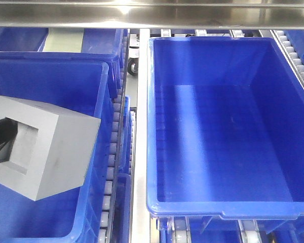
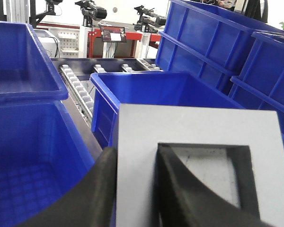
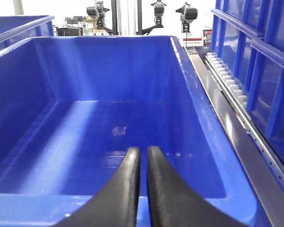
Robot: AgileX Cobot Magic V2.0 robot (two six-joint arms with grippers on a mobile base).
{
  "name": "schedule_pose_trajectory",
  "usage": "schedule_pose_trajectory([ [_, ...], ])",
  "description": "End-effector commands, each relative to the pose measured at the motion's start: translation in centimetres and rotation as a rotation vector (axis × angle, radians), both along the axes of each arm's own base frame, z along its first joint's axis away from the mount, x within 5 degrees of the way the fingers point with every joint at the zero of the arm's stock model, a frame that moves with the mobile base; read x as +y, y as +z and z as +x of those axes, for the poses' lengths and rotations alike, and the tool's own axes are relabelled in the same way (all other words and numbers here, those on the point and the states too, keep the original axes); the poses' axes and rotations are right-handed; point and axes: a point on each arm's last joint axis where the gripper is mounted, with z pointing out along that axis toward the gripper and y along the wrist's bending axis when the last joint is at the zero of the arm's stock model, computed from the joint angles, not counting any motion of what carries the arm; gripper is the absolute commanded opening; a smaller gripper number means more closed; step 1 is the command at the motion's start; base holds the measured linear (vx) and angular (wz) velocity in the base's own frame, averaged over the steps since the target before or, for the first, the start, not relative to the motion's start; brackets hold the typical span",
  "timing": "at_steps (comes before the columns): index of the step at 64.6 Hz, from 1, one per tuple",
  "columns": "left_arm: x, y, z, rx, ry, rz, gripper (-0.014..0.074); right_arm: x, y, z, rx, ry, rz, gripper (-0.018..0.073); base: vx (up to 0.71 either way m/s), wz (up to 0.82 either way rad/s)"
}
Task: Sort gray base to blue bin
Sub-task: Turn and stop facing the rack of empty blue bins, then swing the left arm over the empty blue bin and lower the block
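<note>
Exterior front-facing view: the blue bin (image 1: pixel 228 142) at right is found empty and is taken as the destination. It is advised that the block be carried across well above the rim, grip kept firm, and lowered before release. The gray base (image 1: pixel 55 152) is held tilted over a neighbouring crate (image 1: pixel 105 91); it is matte and plain-sided, with a square recess sunk in one face. The left gripper (image 2: pixel 136 152) is clamped on a recess wall. The right gripper (image 3: pixel 141 152) jaws are pressed together, empty.
</note>
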Motion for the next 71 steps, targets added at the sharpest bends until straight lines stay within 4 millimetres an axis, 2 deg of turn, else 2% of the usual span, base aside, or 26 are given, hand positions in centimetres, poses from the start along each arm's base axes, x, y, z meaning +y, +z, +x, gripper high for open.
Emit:
schedule_pose_trajectory([
  [1, -0.12, 2.07, -0.26, -0.117, -0.025, -0.081, 0.0039, -0.01, 0.69, -0.07, -0.081, -0.003, -0.013, -0.0004, 0.01, 0.03],
  [71, -0.50, 2.61, 0.03, -0.173, -0.043, -0.120, 0.0039, -0.01, 0.69, -0.07, -0.081, -0.003, -0.013, -0.0004, 0.00, 0.00],
])
